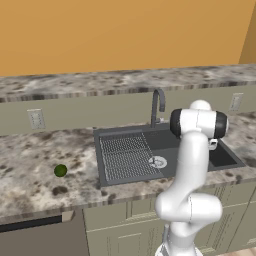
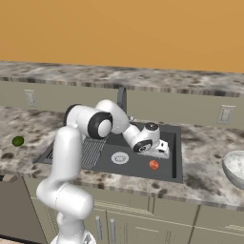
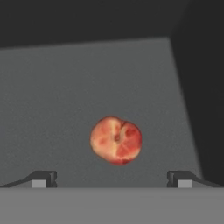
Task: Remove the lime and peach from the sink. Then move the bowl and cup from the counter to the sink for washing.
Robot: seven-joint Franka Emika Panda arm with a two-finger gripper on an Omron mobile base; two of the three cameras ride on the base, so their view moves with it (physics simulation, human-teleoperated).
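**Peach lying ahead of spread fingers, centred between them**

While the peach (image 3: 116, 140) is sitting on the dark floor of the sink (image 2: 177, 157), toward the basin's front right part, the gripper (image 3: 111, 179) is hanging above it with its two fingertips (image 3: 43, 179) spread wide and gripping nothing. Seen along the hand, the fruit is lying straight ahead of the fingers and almost midway between them, a shade toward the right-hand tip, with open floor showing on every side of it. Being round, it is offering no long axis to line up with; its crease is facing the camera. From the right base camera the peach (image 2: 153, 165) is resting just below and in front of the hand, clear of the silver drain (image 2: 119, 157), which is lying to its left.

Further out, the lime (image 1: 60, 170) is already resting on the speckled counter (image 1: 30, 165), well to the left of the sink, so that part of the job is looking done. The bowl (image 2: 236, 167) is standing on the counter to the right of the basin, untouched.

Judgement: the peach removal is in hand. The coming move is calling for a straight advance along the hand's own line until the fingers are straddling the fruit; a round fruit may roll if one tip touches first.
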